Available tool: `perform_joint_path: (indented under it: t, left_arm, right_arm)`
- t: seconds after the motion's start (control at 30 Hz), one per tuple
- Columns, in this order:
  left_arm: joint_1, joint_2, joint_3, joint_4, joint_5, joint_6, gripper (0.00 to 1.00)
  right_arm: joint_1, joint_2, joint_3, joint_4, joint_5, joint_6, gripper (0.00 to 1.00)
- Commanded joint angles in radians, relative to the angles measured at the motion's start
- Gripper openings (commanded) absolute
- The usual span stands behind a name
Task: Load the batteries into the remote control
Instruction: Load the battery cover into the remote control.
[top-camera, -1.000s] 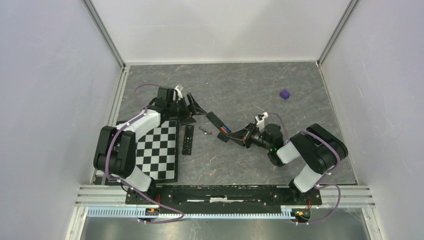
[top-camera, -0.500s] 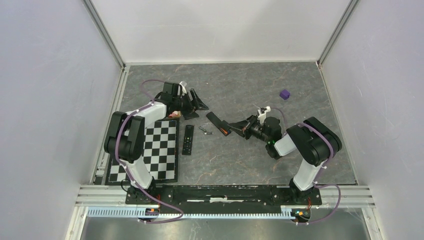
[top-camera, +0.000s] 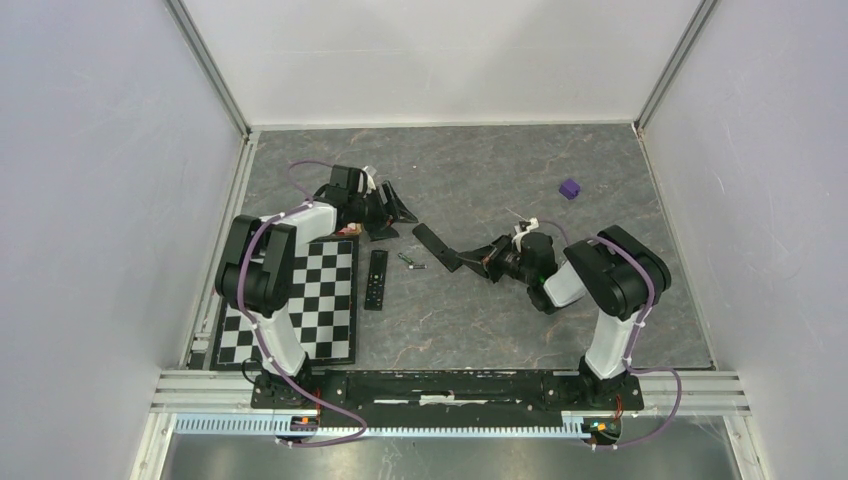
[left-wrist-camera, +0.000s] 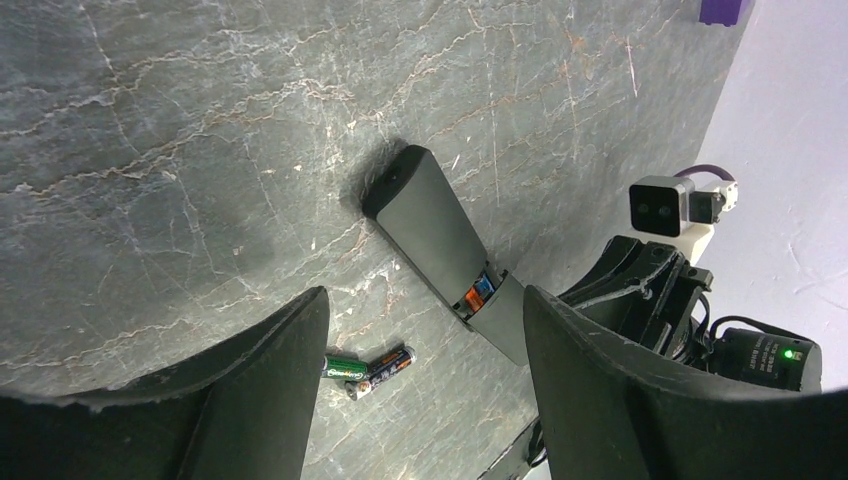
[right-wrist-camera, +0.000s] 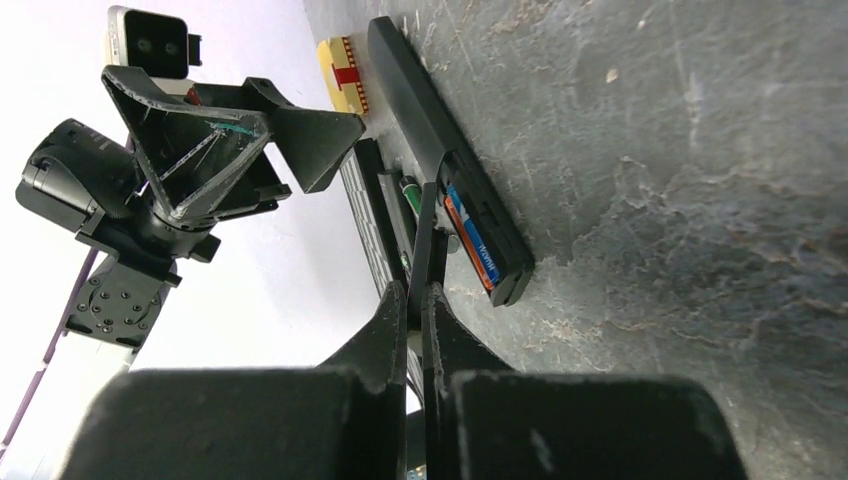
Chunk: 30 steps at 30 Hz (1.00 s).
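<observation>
remote control (left-wrist-camera: 440, 235): lies mid-surface (top-camera: 480, 170), bay open, orange and blue batteries (right-wrist-camera: 470, 238) seated inside. right gripper (right-wrist-camera: 412, 295): clenched on a thin black plate (right-wrist-camera: 428, 230), apparently the cover, just beside the bay. left gripper (top-camera: 388, 210): spread, empty. step: closing up. next: align cover over bay, slide home.

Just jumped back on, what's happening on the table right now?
The remote control lies mid-table with the orange and blue batteries seated in its open bay. The right gripper is shut on a thin black piece, apparently the cover, beside the bay. The left gripper hangs open and empty nearby. Two loose cells and a second remote lie aside.
</observation>
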Motion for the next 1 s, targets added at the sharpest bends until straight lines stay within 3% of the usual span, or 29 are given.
perform_joint_path:
  t: [0.0,0.57,0.97]
  left_arm:
    - [-0.005,0.007,0.031,0.033,-0.003,0.045,0.76]
    - [-0.011,0.005,0.027,0.031,0.003,0.040,0.76]
    - [-0.015,-0.004,0.019,0.026,-0.005,0.039,0.76]
  right_arm:
    - [-0.006,0.036,0.017,0.073,0.030,0.028,0.00]
    - [0.003,0.101,-0.009,0.175,0.032,0.183,0.01]
    - [0.023,0.085,-0.028,0.088,0.071,0.202,0.03]
